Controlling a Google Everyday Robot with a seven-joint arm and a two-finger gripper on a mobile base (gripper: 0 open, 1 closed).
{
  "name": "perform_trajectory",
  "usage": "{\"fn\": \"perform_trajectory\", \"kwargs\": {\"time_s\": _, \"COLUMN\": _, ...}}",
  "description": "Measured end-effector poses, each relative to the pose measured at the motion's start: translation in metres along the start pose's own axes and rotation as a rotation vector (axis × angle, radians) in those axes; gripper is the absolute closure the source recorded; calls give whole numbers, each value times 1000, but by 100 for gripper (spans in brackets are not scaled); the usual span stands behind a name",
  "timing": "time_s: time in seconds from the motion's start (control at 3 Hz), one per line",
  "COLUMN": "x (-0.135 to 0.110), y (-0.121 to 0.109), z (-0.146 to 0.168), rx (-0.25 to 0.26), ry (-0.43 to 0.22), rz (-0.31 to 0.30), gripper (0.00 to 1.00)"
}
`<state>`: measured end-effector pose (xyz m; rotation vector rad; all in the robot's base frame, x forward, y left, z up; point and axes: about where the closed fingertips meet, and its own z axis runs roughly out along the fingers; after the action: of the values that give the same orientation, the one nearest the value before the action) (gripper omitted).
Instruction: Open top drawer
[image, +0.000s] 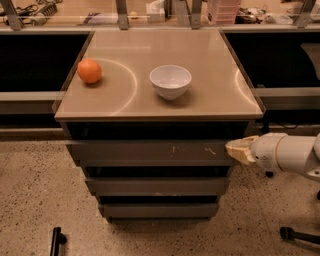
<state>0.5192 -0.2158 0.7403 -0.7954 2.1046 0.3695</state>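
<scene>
the claw is hanging at the right side of the desk, below the desk top's right front corner, with its pale tan tip pointing left. the tip is lying at the right end of the top drawer, level with the middle of the drawer's height and overlapping its right edge. it is looking as if it is touching that edge, but real contact cannot be told. the claw is pressed together, and nothing is showing as held in it. the white, rounded arm is running from the claw off to the right.

the top drawer is stretching away to the left of the claw as a wide grey front with no handle. its small pale scratch marks are sitting a little left of the claw's tip. a dark gap is showing between this front and the desk top above it. two narrower grey drawers, the middle one and the bottom one, are sitting below and to the left of the claw.

on the desk top, up and to the left of the claw, a white bowl is standing upright. an orange is resting farther left, well apart from the bowl.

the speckled floor is spreading out under everything.
</scene>
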Motion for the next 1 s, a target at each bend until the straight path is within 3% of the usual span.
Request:
{"fn": "perform_trajectory", "kwargs": {"time_s": 0.67, "x": -5, "y": -38, "z": 36, "rx": 48, "ry": -135, "rz": 18, "gripper": 100}}
{"fn": "perform_trajectory", "kwargs": {"time_s": 1.0, "x": -2, "y": -55, "z": 53, "rx": 86, "ry": -168, "rz": 48, "gripper": 100}}
